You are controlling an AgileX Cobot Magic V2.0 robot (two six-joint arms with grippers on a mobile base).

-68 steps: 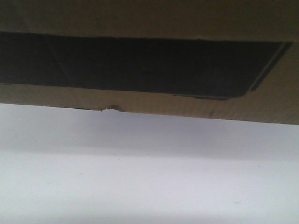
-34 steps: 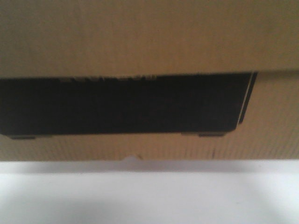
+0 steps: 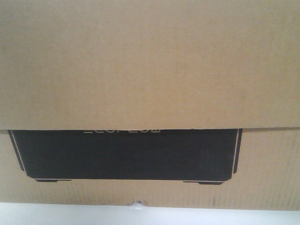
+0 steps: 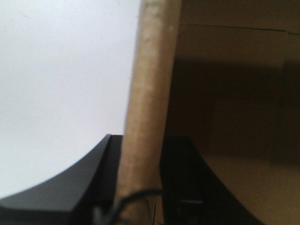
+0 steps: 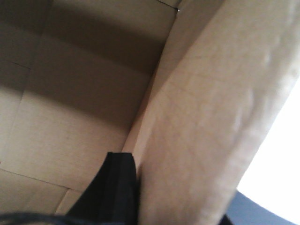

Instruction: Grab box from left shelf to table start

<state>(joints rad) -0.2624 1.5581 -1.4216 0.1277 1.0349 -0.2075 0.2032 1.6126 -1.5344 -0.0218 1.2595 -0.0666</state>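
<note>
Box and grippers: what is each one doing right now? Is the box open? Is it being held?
box: open at the top, bare inside, small nick on its bottom edge, close above the table.
left gripper: shut on the box, one finger each side of a wall.
right gripper: shut on the box wall.
table: white, only a thin strip showing under the box.

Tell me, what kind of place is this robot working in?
Hard to say for sure; it looks like a packing or warehouse-style workspace. Nearly all that shows is a large cardboard box with a black printed panel over a plain white table, each gripper clamping a box wall.
</note>
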